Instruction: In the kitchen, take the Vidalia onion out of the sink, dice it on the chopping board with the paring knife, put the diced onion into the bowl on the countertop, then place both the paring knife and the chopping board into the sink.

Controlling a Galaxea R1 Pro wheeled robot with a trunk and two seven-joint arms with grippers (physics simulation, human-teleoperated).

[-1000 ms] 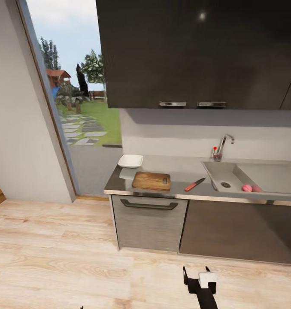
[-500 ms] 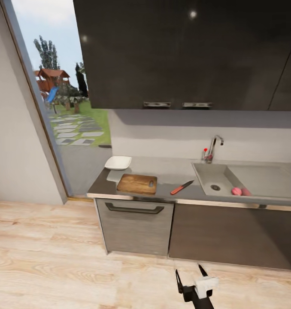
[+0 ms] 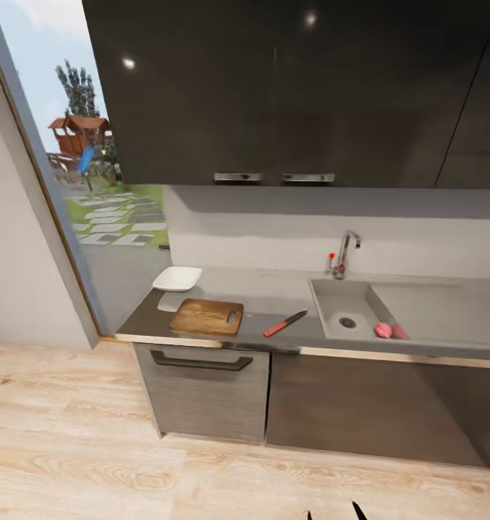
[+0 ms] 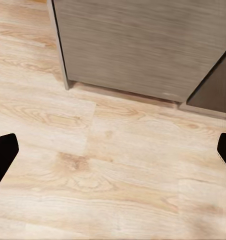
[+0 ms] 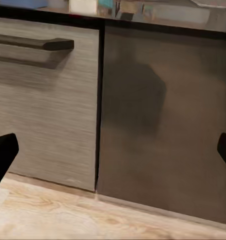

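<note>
This is a home kitchen. A grey tabletop [image 3: 288, 300] runs along the wall above dark cabinets [image 3: 360, 404] and a grey drawer front [image 3: 201, 393] with a dark handle. Dark wall cupboards [image 3: 288, 87] with metal handles hang over it. A steel sink [image 3: 346, 314] with a chrome tap [image 3: 344, 253] is set in the tabletop. A wooden board [image 3: 207, 317], a knife [image 3: 285, 324] and a white bowl [image 3: 177, 279] lie on it. The floor [image 3: 79, 448] is light wood. A tall window [image 3: 93, 166] shows a garden with a stone path, grass and trees.

Head view high, facing countertop [image 3: 274, 303]; wrist views low, near drawer front [image 4: 143, 45].
</note>
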